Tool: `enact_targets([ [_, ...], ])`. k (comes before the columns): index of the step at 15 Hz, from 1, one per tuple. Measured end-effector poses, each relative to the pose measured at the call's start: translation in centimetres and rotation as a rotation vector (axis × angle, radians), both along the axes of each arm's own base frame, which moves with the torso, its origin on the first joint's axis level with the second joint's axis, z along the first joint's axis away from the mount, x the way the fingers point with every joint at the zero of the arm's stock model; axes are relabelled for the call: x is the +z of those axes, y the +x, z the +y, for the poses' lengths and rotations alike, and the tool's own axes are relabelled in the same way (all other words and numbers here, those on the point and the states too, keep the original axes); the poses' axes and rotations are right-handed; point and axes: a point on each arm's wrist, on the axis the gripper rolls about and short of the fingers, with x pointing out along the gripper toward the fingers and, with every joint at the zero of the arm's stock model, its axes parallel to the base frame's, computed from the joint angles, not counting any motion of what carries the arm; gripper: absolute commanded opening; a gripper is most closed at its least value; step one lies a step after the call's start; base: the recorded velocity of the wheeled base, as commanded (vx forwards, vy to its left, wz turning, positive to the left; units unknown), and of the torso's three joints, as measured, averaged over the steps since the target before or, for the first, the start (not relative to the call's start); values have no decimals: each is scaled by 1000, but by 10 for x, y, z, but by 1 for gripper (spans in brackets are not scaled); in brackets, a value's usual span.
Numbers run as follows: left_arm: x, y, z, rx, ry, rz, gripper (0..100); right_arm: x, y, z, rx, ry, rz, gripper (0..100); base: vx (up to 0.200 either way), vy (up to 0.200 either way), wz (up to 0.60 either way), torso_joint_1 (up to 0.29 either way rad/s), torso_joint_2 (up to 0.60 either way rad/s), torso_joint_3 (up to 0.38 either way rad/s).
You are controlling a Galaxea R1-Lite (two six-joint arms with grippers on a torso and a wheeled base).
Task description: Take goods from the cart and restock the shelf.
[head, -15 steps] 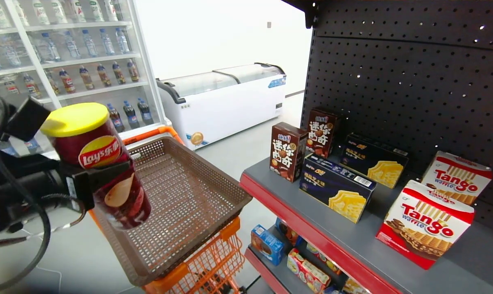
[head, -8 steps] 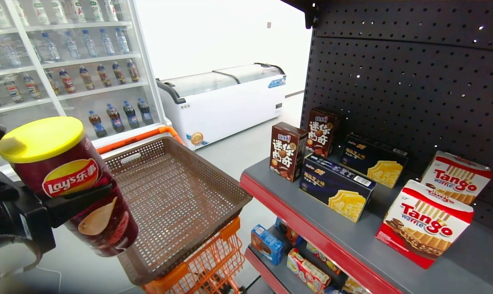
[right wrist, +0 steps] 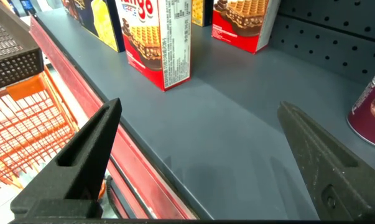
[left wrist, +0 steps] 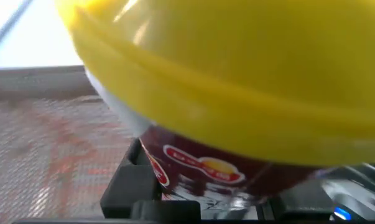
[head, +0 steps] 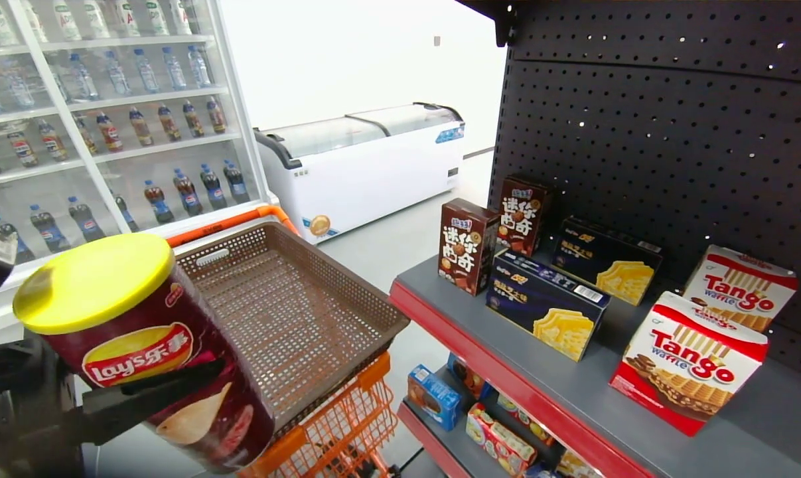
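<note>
Noting our left gripper (head: 174,388) clamped on the near-upright can (head: 135,345), left of the shelf (head: 433,287); we judge the carry runs towards us.

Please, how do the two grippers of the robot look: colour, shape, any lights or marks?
Both are matt black. The right gripper has two thick, flat-sided fingers that narrow to blunt wedge tips. The left gripper has slimmer, angular fingers on a blocky black body, with a small blue light near its base. No markings can be read.
</note>
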Motion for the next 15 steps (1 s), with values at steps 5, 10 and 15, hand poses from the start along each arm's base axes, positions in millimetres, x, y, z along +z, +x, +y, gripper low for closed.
enact_targets([
  [5,0,-5,-13,-251,-52,37,0,0,0,0,1,0,0,100,0,0,0,0,0,0],
  [10,-6,-5,-20,-401,-79,82,0,0,0,0,1,0,0,100,0,0,0,0,0,0],
  [15,-12,-2,-22,-415,-77,113,0,0,0,0,2,0,0,100,0,0,-360,-1,2,2],
])
